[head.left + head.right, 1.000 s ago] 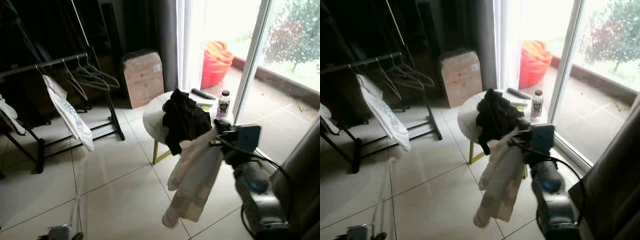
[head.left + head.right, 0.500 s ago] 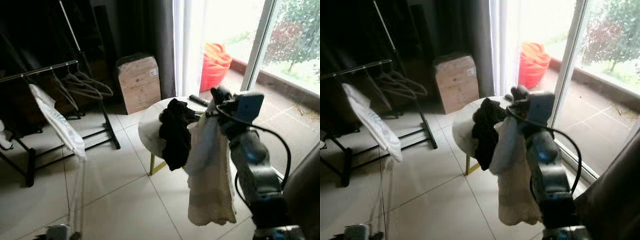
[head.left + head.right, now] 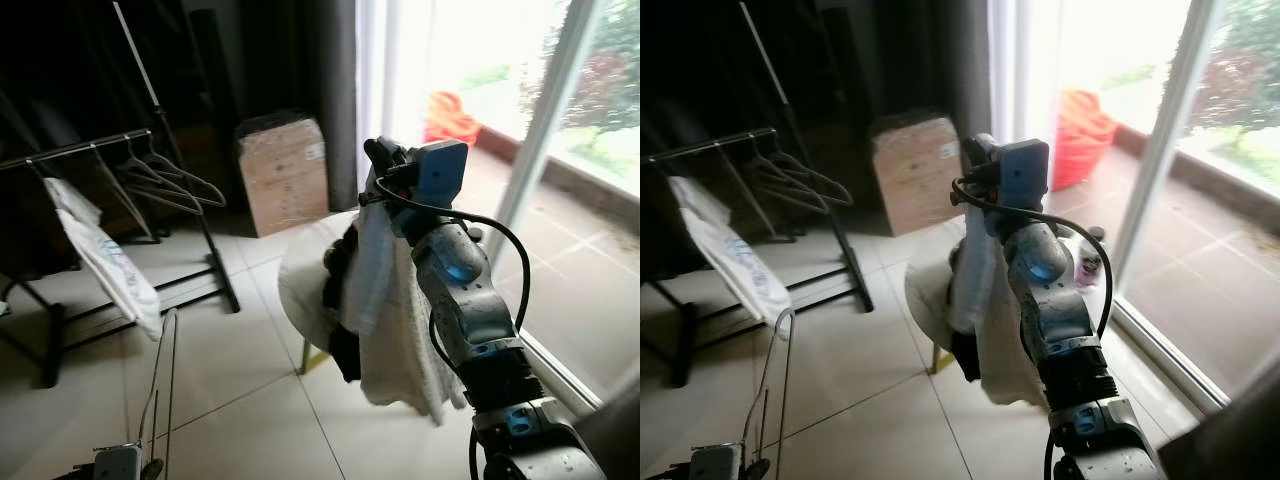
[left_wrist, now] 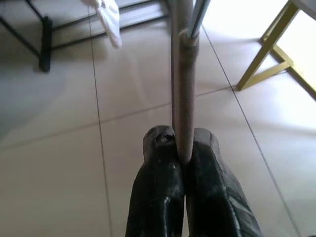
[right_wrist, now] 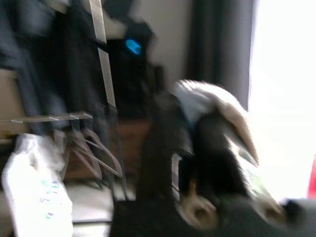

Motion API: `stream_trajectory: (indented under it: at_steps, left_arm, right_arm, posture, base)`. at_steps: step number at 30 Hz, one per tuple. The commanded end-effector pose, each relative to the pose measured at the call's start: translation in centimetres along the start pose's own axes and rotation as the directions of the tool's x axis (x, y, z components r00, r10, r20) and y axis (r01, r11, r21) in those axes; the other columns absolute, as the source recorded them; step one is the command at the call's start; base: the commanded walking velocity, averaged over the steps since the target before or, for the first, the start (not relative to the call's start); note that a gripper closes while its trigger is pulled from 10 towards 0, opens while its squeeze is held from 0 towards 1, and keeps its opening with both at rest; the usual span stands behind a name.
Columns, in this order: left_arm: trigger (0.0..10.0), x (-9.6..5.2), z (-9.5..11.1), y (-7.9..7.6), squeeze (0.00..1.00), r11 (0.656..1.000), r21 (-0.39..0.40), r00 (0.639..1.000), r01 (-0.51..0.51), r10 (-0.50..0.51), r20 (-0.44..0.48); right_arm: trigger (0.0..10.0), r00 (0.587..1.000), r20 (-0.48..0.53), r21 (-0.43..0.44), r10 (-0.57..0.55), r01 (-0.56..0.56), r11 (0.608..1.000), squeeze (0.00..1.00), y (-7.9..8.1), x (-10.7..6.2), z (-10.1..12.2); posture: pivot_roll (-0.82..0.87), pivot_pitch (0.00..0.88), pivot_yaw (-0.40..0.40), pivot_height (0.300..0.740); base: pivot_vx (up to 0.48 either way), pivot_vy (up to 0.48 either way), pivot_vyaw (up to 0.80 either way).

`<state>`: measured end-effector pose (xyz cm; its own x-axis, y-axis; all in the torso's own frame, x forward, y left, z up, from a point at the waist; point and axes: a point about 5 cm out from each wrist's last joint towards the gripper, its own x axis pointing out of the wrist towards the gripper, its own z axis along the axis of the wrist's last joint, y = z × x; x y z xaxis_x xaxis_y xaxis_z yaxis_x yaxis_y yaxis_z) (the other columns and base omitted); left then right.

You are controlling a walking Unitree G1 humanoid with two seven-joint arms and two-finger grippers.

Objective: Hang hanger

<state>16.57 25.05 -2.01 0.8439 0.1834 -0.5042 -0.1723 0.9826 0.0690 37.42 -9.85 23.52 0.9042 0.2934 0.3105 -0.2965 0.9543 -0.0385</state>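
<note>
Standing well to the left of the raised right claw [image 3: 372, 160], a dark rack [image 3: 75, 150] carries a white shirt [image 3: 100, 262] and several bare hangers [image 3: 165, 178] on its rail. Between rack and claw, farther back against the curtain, sits a brown box [image 3: 285, 172]. Directly below the right claw is the round white worktop [image 3: 300, 280], with a black garment [image 3: 340, 290] heaped on it and a bottle [image 3: 1087, 262] on its far side from the rack.

From the right claw itself hangs a cream cloth [image 3: 395, 330], draped down in front of the worktop; the black fingers [image 5: 153, 148] appear closed over its upper fold, though the wrist view is blurred and a hanger under the cloth cannot be made out. Beyond that claw, out past the window, lies an orange beanbag [image 3: 455, 115].

Well above the floor, the left claw [image 4: 180, 148] is pinched shut on a thin grey hanger [image 3: 160, 385], whose wire loop rises upright from the fingers. In the left wrist view the rod of that hanger runs straight out from between the two pads, over the pale tiled floor [image 4: 59, 173], with a yellow worktop leg [image 4: 269, 54] off to one side and the rack's foot and shirt hem farther ahead.
</note>
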Motion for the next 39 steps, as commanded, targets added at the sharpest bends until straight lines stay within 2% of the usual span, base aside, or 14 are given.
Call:
stream_trajectory:
  at_steps: [1, 7, 12, 16, 19, 20, 21, 22, 24, 25, 26, 28, 32, 39]
  left_arm:
    - [10.0, 0.0, 0.5, 0.8, 0.00, 0.999, 0.028, 1.000, -0.017, 0.017, 0.014]
    - [10.0, 0.0, 0.4, 0.7, 0.00, 1.000, 0.027, 1.000, -0.016, 0.016, 0.012]
    - [10.0, 0.0, 0.4, 0.4, 0.00, 1.000, 0.028, 1.000, -0.009, 0.009, 0.010]
    - [10.0, 0.0, 0.3, 0.3, 0.00, 1.000, 0.030, 1.000, -0.004, 0.004, 0.009]
    - [10.0, 0.0, 0.0, 0.2, 0.00, 1.000, 0.027, 1.000, 0.014, -0.013, -0.020]
    - [10.0, -0.1, -0.2, 0.0, 0.00, 0.999, 0.027, 0.999, 0.035, -0.034, -0.034]
    - [10.0, -0.1, -0.2, -0.1, 0.00, 0.999, 0.028, 0.999, 0.043, -0.043, -0.032]
    - [10.0, -0.1, -0.2, -0.1, 0.00, 0.999, 0.028, 0.999, 0.043, -0.043, -0.032]
    - [10.0, -0.3, -0.2, -0.4, 0.00, 0.999, 0.024, 0.999, 0.046, -0.046, -0.024]
    - [10.0, -0.3, -0.2, -0.4, 0.00, 0.999, 0.024, 0.999, 0.046, -0.046, -0.024]
    - [10.0, -0.3, -0.2, -0.5, 0.00, 0.998, 0.024, 0.998, 0.051, -0.050, -0.030]
    - [10.0, -0.3, -0.3, -0.5, 0.00, 0.998, 0.026, 0.998, 0.054, -0.053, -0.034]
    - [10.0, -0.4, -0.4, -0.6, 0.00, 0.997, 0.030, 0.997, 0.069, -0.067, -0.049]
    - [10.0, -0.6, -0.5, -1.2, 0.00, 0.995, 0.035, 0.993, 0.097, -0.095, -0.064]
  right_arm:
    - [10.0, 0.997, 0.068, -0.009, 0.023, -0.023, 1.000, 0.00, 0.9, 1.0, 1.8]
    - [10.0, 0.997, 0.079, -0.034, 0.000, 0.003, 0.999, 0.00, 0.3, 1.7, 2.1]
    - [10.0, 0.993, 0.117, -0.061, -0.030, 0.037, 0.997, 0.00, -0.7, 2.7, 3.5]
    - [10.0, 0.994, 0.095, -0.076, -0.051, 0.058, 0.995, 0.00, -1.3, 2.9, 3.3]
    - [10.0, 0.993, -0.080, -0.107, -0.087, 0.078, 0.991, 0.00, -2.1, 2.3, 0.0]
    - [10.0, 0.975, -0.199, -0.125, -0.096, 0.072, 0.990, 0.00, -2.4, 1.7, -2.1]
    - [10.0, 0.961, -0.264, -0.125, -0.079, 0.047, 0.991, 0.00, -2.3, 1.2, -3.3]
    - [10.0, 0.961, -0.264, -0.125, -0.079, 0.047, 0.991, 0.00, -2.3, 1.2, -3.3]
    - [10.0, 0.929, -0.368, -0.105, -0.030, -0.009, 0.994, 0.00, -2.0, -0.1, -5.8]
    - [10.0, 0.929, -0.368, -0.105, -0.030, -0.009, 0.994, 0.00, -2.0, -0.1, -5.8]
    - [10.0, 0.905, -0.424, -0.065, -0.030, 0.003, 0.998, 0.00, -2.3, -1.5, -7.6]
    - [10.0, 0.893, -0.449, -0.046, -0.032, 0.013, 0.999, 0.00, -2.4, -2.0, -8.3]
    - [10.0, 0.836, -0.548, -0.010, -0.005, -0.001, 1.000, 0.00, -2.6, -4.4, -10.8]
    - [10.0, 0.775, -0.631, -0.022, -0.023, 0.012, 1.000, 0.00, -2.9, -6.3, -13.0]
  posture:
    - [-0.05, 0.054, 0.063, 0.740]
    - [-0.05, 0.047, 0.063, 0.740]
    - [-0.05, 0.045, 0.062, 0.740]
    - [-0.05, 0.049, 0.064, 0.740]
    - [-0.04, 0.056, 0.065, 0.740]
    - [-0.04, 0.060, 0.067, 0.740]
    - [-0.04, 0.063, 0.067, 0.740]
    - [-0.04, 0.063, 0.067, 0.740]
    - [-0.04, 0.063, 0.067, 0.740]
    - [-0.04, 0.063, 0.067, 0.740]
    - [-0.04, 0.069, 0.067, 0.740]
    - [-0.04, 0.070, 0.067, 0.740]
    - [-0.04, 0.078, 0.073, 0.740]
    - [-0.04, 0.084, 0.074, 0.740]
  base:
    - [0.480, 0.000, 0.00]
    - [0.411, 0.000, 0.00]
    - [0.418, 0.000, 0.00]
    - [0.428, 0.000, 0.00]
    - [0.399, 0.000, 0.00]
    - [0.259, 0.000, 0.00]
    - [0.000, 0.000, 0.00]
    - [0.000, 0.000, 0.00]
    - [0.000, 0.000, 0.00]
    - [0.000, 0.000, 0.00]
    - [0.000, 0.000, 0.00]
    - [0.000, 0.000, 0.00]
    - [0.000, 0.000, 0.00]
    - [0.000, 0.000, 0.00]
